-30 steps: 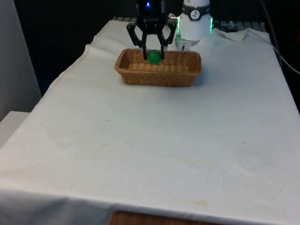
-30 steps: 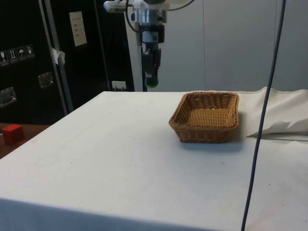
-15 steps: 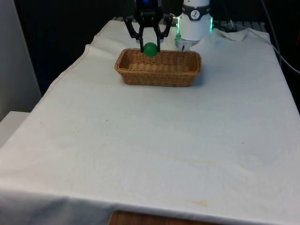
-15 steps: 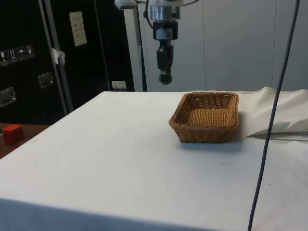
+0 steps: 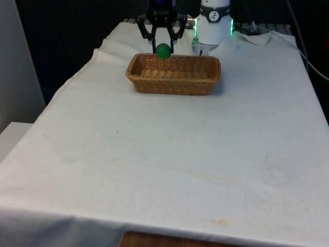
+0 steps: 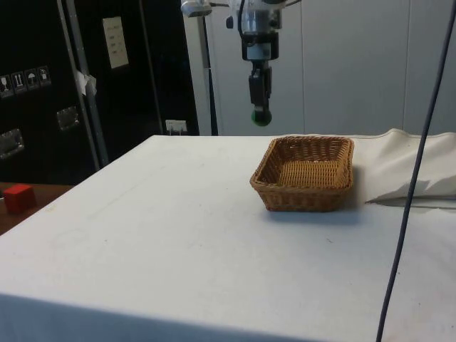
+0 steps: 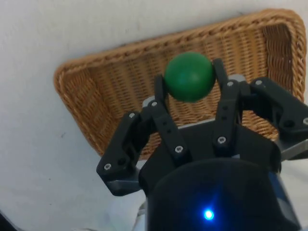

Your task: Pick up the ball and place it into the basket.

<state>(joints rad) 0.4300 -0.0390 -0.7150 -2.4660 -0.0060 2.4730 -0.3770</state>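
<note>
Gripper (image 5: 163,47) pinches green ball (image 5: 163,51) at top centre; wrist view shows it above basket (image 7: 91,96) interior.

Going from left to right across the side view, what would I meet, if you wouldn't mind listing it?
Red block → green ball held in the gripper → wicker basket → white cloth bunched at the far right.

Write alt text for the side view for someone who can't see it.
A black gripper holds a green ball in the air, beside and above a woven basket whose inside looks empty. The basket sits on a table under a white cloth, dark cabinets behind.
</note>
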